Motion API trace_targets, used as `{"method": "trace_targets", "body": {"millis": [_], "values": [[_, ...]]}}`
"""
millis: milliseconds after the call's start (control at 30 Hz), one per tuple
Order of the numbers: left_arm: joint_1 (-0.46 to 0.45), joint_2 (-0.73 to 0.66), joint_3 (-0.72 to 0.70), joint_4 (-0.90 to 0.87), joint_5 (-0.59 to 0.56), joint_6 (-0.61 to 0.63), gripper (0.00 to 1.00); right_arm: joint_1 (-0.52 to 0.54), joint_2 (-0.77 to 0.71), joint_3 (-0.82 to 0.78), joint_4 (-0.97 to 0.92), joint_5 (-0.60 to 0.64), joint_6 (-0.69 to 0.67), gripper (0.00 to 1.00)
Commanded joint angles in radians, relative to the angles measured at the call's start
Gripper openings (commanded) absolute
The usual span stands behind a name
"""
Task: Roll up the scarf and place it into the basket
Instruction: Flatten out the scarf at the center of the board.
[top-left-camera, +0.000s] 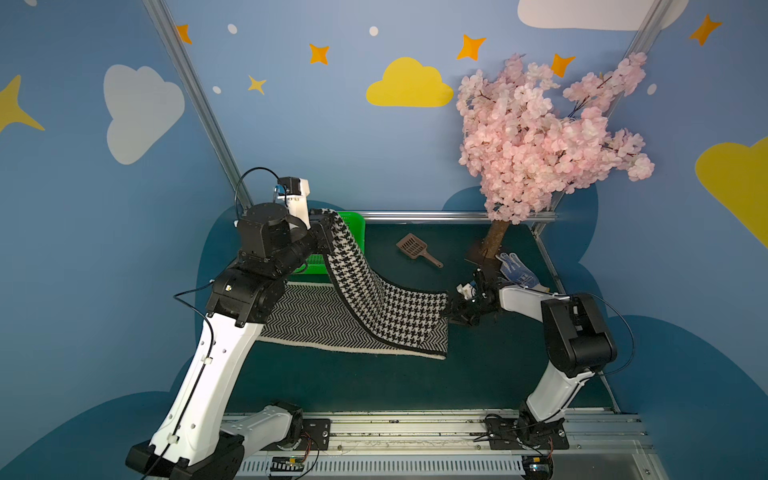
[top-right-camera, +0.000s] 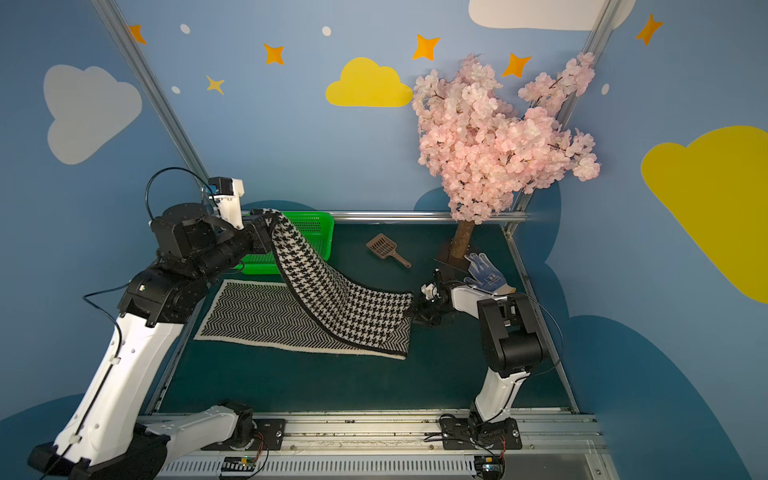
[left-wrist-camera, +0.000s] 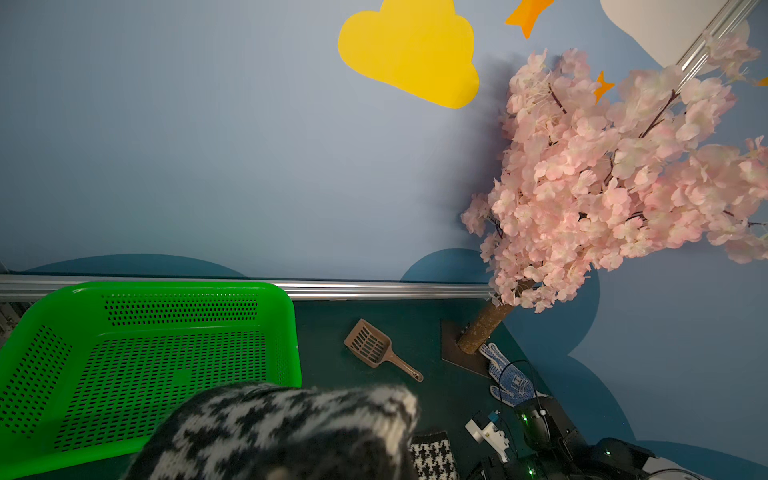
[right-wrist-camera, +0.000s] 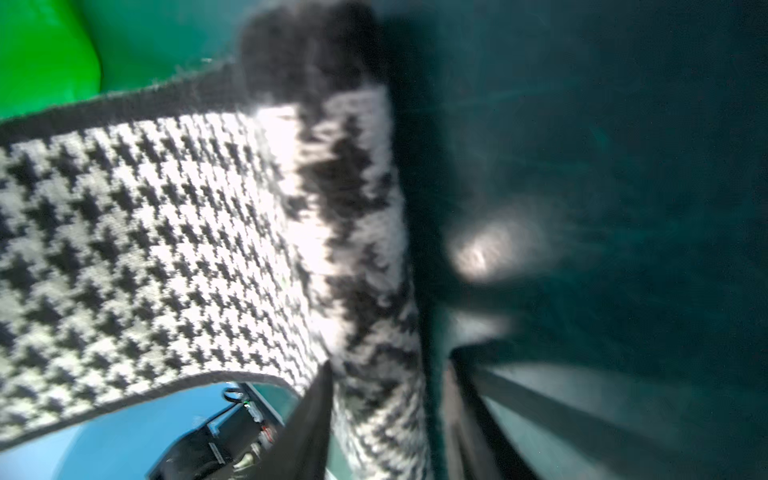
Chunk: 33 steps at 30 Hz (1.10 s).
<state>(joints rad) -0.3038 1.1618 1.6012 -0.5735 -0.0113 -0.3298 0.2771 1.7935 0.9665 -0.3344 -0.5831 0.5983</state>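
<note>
**Hidden or unclear.** In the left wrist view the scarf (left-wrist-camera: 282, 432) covers the left claw, so no fingers show there. In a top view the left claw (top-left-camera: 321, 224) is together, clamped on one scarf end and raised by the basket (top-left-camera: 353, 222). The left arm hides much of the basket in both top views. The right wrist view is blurred. There the scarf's fold lies between two dark fingers (right-wrist-camera: 311, 424). The right claw (top-left-camera: 455, 311) sits at the scarf's 3 o'clock edge, and I cannot tell whether it pinches.

**Materials.**
- Scarf: knit. The houndstooth face drapes down over the zigzag face, which lies flat mid-counter (top-left-camera: 374, 386). Cream edging runs along the 6 o'clock side.
- Basket, at 10 o'clock: green plastic, perforated walls and floor, rounded rim.
- Scoop (top-left-camera: 415, 249), at 12 o'clock: brown, slotted.
- Glove (top-left-camera: 515, 270), at 2 o'clock: blue-dotted, beside the tree (top-left-camera: 540, 137) trunk.
</note>
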Motion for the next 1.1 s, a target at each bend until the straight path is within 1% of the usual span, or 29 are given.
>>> {"method": "trace_targets", "body": {"millis": [0,33,100,133,233,333,500,667,767,933,1067], "values": [[0.007,-0.027,-0.022,0.034,-0.012,0.016,0.03,0.005,0.012,-0.003,0.025,0.022,0.003,0.19],[0.008,-0.035,-0.036,0.037,-0.012,0.016,0.03,0.005,0.012,-0.002,0.021,0.027,0.002,0.12],[0.009,-0.049,-0.067,0.042,-0.013,0.015,0.03,-0.001,0.008,0.006,-0.003,0.039,-0.008,0.01],[0.011,-0.057,-0.080,0.045,-0.015,0.014,0.03,-0.005,0.003,0.010,-0.015,0.041,-0.013,0.00],[0.016,-0.080,-0.128,0.050,-0.021,0.015,0.03,-0.027,-0.027,0.021,-0.075,0.053,-0.042,0.00],[0.021,-0.106,-0.179,0.063,-0.017,0.005,0.03,-0.078,-0.077,0.018,-0.145,0.062,-0.084,0.00],[0.026,-0.134,-0.278,0.097,-0.008,-0.018,0.03,-0.203,-0.174,-0.007,-0.264,0.068,-0.167,0.00],[0.027,-0.157,-0.390,0.156,0.006,-0.053,0.03,-0.338,-0.269,-0.011,-0.401,0.048,-0.260,0.00],[0.027,-0.169,-0.441,0.173,0.010,-0.083,0.03,-0.393,-0.321,-0.017,-0.464,0.036,-0.309,0.00],[0.027,-0.191,-0.522,0.170,0.010,-0.135,0.03,-0.471,-0.413,-0.041,-0.529,0.002,-0.353,0.00],[0.028,-0.229,-0.578,0.123,-0.043,-0.192,0.03,-0.489,-0.484,-0.057,-0.552,-0.038,-0.330,0.00]]}}
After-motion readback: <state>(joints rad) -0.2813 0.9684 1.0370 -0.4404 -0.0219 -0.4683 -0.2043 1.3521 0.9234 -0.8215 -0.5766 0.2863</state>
